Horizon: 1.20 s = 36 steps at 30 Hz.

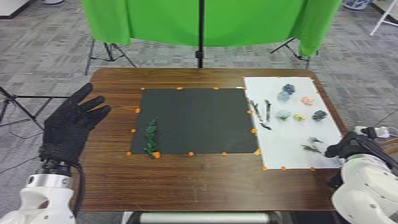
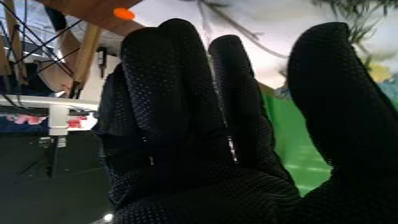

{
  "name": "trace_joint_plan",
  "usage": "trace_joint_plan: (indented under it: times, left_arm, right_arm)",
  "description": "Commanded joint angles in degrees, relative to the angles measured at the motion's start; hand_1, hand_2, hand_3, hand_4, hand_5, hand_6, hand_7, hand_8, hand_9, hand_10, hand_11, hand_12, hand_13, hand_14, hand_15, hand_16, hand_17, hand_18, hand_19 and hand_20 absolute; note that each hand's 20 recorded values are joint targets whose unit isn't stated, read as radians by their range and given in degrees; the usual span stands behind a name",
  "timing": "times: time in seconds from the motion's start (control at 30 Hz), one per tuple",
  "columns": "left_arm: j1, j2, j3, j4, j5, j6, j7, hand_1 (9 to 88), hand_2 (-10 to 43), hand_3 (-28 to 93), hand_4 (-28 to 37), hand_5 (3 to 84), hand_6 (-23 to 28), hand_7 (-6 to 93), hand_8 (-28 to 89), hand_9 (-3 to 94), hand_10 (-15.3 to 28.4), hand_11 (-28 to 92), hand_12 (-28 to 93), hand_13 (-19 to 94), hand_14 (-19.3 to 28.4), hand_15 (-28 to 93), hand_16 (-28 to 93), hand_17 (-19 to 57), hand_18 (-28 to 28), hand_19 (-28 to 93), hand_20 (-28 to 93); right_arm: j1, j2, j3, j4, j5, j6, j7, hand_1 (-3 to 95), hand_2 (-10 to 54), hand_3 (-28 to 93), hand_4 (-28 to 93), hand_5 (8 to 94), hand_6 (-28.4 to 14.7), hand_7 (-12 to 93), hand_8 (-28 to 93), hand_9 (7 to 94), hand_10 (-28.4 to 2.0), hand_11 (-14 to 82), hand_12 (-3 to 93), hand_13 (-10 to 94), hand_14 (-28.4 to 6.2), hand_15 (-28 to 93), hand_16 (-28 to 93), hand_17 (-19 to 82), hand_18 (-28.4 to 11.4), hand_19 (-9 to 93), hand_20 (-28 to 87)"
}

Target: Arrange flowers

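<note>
Right hand (image 1: 354,145): partly open, empty
Leafy stem (image 1: 151,136): on the black sheet (image 1: 202,117); we're likely choosing another
Small sprigs (image 1: 311,148): we next need a gentle pinch

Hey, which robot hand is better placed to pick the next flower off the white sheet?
Right, I'd say. The right robot hand is at the white sheet's edge, beside the small sprigs; the left robot hand is across the table, beyond the black mat.

Green cloth (image 1: 266,25) hanging, black pole (image 1: 201,30) before it, grey carpet (image 1: 164,56) below.
</note>
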Motion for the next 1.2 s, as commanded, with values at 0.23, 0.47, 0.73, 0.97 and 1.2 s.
trace_joint_plan:
  times: [0.23, 0.47, 0.73, 0.97, 1.2]
  left_arm:
    - [0.8, -0.78, -0.12, 0.03, -0.29, 0.20, -0.10, 25.2, 5.8, 78, -22.6, 35.4, 7.9, 13.3, -10, 34.7, 20.7, 26, 12, 27, 28.4, 55, -8, -6.8, 28.4, 64, -7]
    - [2.0, -0.66, -0.90, -0.63, -0.39, 0.77, 0.20, 25.2, 5.8, 78, -22.4, 35.4, 7.9, 13.3, -10, 34.7, 20.6, 26, 12, 27, 28.4, 55, -8, -6.8, 28.4, 64, -7]
    - [3.8, -0.05, -2.52, -1.90, -0.25, 1.39, 0.45, 25.3, 5.9, 78, -22.4, 35.4, 8.0, 13.3, -10, 34.7, 20.7, 26, 12, 27, 28.4, 55, -8, -6.7, 28.4, 64, -7]
    - [3.5, 0.52, -2.30, -2.23, -0.40, 1.83, 0.23, 25.5, 5.8, 79, -22.1, 35.3, 8.0, 13.4, -10, 34.7, 20.7, 26, 12, 27, 28.4, 55, -8, -6.7, 28.4, 64, -7]
    - [2.4, 0.55, -2.58, -2.29, 0.14, 1.49, -1.27, 25.5, 5.8, 79, -21.5, 35.3, 8.0, 13.3, -10, 34.7, 20.6, 26, 12, 27, 28.4, 55, -8, -6.7, 28.4, 64, -7]
  right_arm:
    - [4.7, 3.1, -9.9, 5.5, -8.7, 3.7, -0.3, 58.3, -9.5, 64, -28, 87.2, -1.1, 16, 4, 90.2, -9.3, 31.2, 27.0, 85, -7.6, 60, 16, 42, -24.1, 93, 24]
    - [5.9, 3.1, -9.0, 1.1, -12.8, 8.6, -1.0, 58.5, -9.5, 65, -28, 90.5, -0.9, 16, 7, 93.6, -9.1, 35.7, 21.6, 91, -6.2, 57, 19, 47, -23.6, 93, 31]
    - [21.4, -1.6, -21.7, -4.5, -14.3, 8.8, -7.7, 57.4, -9.5, 69, -28, 91.4, -1.9, 16, 8, 93.7, -9.8, 38.2, 20.1, 91, -6.3, 58, 19, 48, -24.2, 93, 34]
    - [37.0, -13.6, -40.3, 1.7, -15.7, 5.7, -12.2, 56.3, -9.5, 70, -28, 91.7, -2.0, 16, 8, 93.7, -10.2, 39.5, 19.4, 91, -6.7, 59, 20, 48, -24.7, 93, 36]
    - [42.2, -24.9, -49.4, 10.9, -16.0, 0.5, -15.8, 54.3, -9.5, 71, -28, 92.0, -2.0, 17, 9, 93.7, -9.8, 41.6, 19.2, 91, -6.9, 60, 20, 48, -25.3, 93, 38]
